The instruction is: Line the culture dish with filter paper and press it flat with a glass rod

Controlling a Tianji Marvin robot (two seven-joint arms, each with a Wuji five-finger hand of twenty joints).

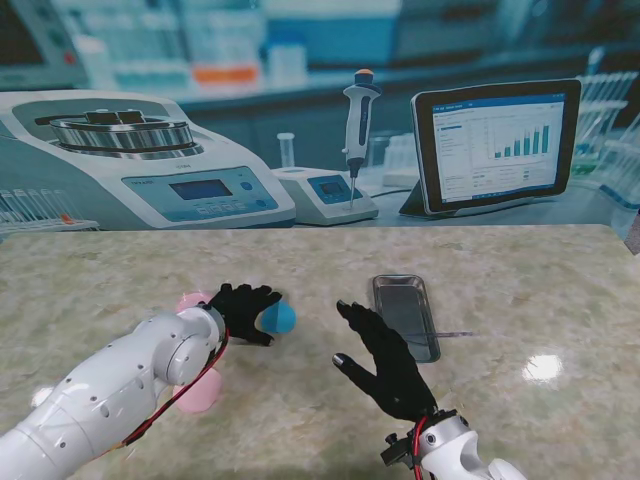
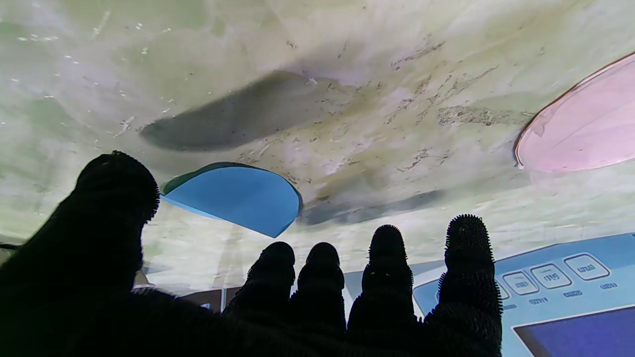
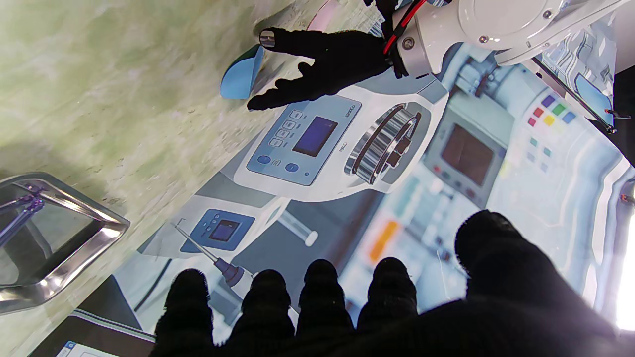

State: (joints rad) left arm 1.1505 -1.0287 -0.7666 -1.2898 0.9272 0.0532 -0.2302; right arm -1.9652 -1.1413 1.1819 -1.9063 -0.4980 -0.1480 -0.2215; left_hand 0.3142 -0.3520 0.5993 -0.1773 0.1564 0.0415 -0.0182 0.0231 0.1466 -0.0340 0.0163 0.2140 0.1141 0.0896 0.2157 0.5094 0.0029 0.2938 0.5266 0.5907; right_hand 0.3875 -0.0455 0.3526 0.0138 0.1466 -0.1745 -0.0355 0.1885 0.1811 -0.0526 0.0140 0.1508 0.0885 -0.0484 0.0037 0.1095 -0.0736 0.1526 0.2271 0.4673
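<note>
text: none legible | backdrop instrument panel (image 3: 302, 139): small lettering (too blurred to read)

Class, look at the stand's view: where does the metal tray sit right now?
In the stand's view the metal tray lies right of centre on the table, just beyond the right hand, with a thin rod sticking out past its right rim.

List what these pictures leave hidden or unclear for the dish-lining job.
- Blue round piece: stand view, partly covered by the black-gloved left hand; contact unclear.
- Pink round dish: stand view, hidden behind the white left arm; wrist view cuts it off.
- Thin glass rod: stand view, too small.
- Filter paper: not identifiable.
</note>
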